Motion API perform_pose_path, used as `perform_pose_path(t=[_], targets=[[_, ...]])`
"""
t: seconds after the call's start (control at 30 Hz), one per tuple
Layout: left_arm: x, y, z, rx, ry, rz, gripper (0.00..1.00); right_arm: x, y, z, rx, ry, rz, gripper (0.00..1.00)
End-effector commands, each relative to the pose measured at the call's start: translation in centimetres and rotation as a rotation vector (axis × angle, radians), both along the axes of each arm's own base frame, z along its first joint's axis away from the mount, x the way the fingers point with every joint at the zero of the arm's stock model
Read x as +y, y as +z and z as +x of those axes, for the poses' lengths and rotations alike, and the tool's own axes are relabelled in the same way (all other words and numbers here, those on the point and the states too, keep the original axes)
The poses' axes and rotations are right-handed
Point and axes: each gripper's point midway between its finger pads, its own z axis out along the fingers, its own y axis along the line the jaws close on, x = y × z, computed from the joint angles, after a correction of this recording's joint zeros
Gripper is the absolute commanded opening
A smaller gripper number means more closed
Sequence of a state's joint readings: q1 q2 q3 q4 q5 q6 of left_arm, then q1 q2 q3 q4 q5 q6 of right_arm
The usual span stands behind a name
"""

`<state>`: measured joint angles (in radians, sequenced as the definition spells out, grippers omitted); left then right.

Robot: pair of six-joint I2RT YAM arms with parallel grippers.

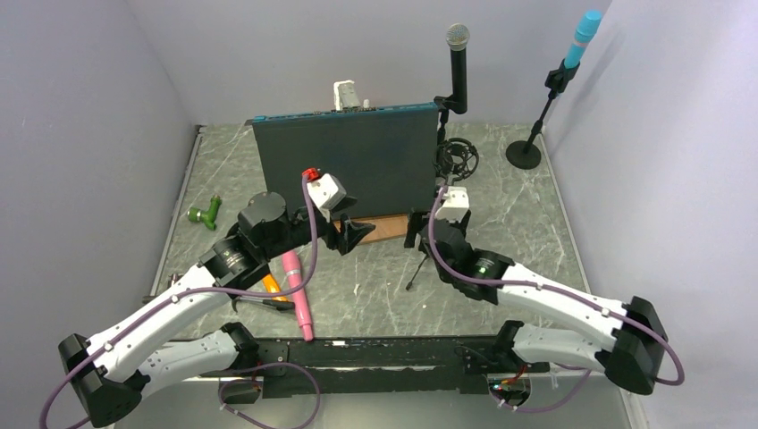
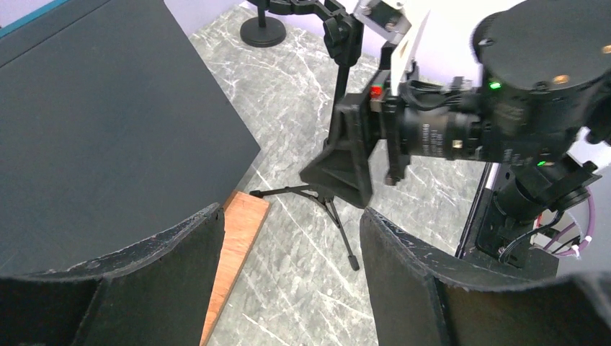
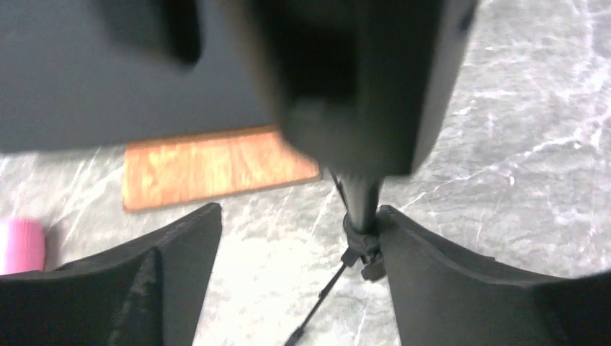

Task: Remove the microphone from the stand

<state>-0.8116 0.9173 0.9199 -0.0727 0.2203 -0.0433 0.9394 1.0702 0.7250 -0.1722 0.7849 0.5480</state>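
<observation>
Right claw (image 3: 297,225) spread open, nothing gripped. Stand (image 3: 360,241) pole is taken between the fingers, against the 3 o'clock one, judged as bracing. Left claw (image 2: 288,223) likewise open, empty. Mic (image 1: 458,55) is clipped atop the stand, at 1 o'clock.

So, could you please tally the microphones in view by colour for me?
Black microphone with silver grille, on a stand: 1
Blue microphone, on a stand: 1
Pink microphone, lying on the table: 1
Total: 3
</observation>
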Motion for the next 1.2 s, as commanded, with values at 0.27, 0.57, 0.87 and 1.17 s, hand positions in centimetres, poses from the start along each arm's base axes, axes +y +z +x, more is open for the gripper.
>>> perform_pose_path(t=[0.27,0.57,0.87,1.17], targets=[[-0.7,1.0,-0.5,-0.002,-0.037,-0.032,0.73,0.0,-0.6,-6.4,0.166,0.219,0.149,1.00],[-0.8,1.0,-0.6,0.009,-0.042,-0.039,0.73,-0.2,-5.5,-8.7,0.295,0.209,0.240,1.00],[-1.0,0.4,-0.4,0.013,-0.032,-0.017,0.73,-1.1,-6.9,-7.5,0.389,0.244,0.488,0.98],[-2.5,-0.9,-0.4,0.076,-0.049,-0.048,0.77,-1.2,-0.8,-6.5,0.202,0.576,0.873,0.84]])
